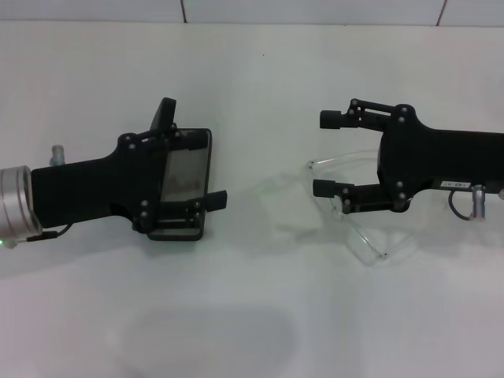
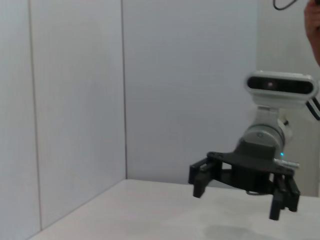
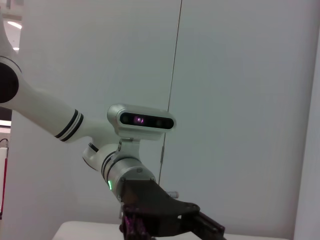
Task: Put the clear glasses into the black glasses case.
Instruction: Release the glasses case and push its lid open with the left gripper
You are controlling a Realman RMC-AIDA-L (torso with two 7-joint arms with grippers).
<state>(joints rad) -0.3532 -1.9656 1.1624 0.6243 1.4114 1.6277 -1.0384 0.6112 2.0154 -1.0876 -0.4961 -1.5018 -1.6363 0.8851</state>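
Note:
The black glasses case (image 1: 189, 183) lies open left of the table's middle, with its greyish lining showing. My left gripper (image 1: 197, 165) is over it, open, and its body covers the case's left side. The clear glasses (image 1: 366, 240) lie on the table at the right, lens toward the middle and thin arms running toward the right. My right gripper (image 1: 327, 153) is over them, open, with one finger (image 1: 331, 189) above the lens. The left wrist view shows that right gripper (image 2: 242, 192) from the front, well above the tabletop. The right wrist view shows only the left arm (image 3: 150, 215).
The white table (image 1: 252, 315) has a white wall along its far edge (image 1: 252, 22). A white side panel (image 2: 60, 110) stands at the table's side in the left wrist view. No other objects lie on the table.

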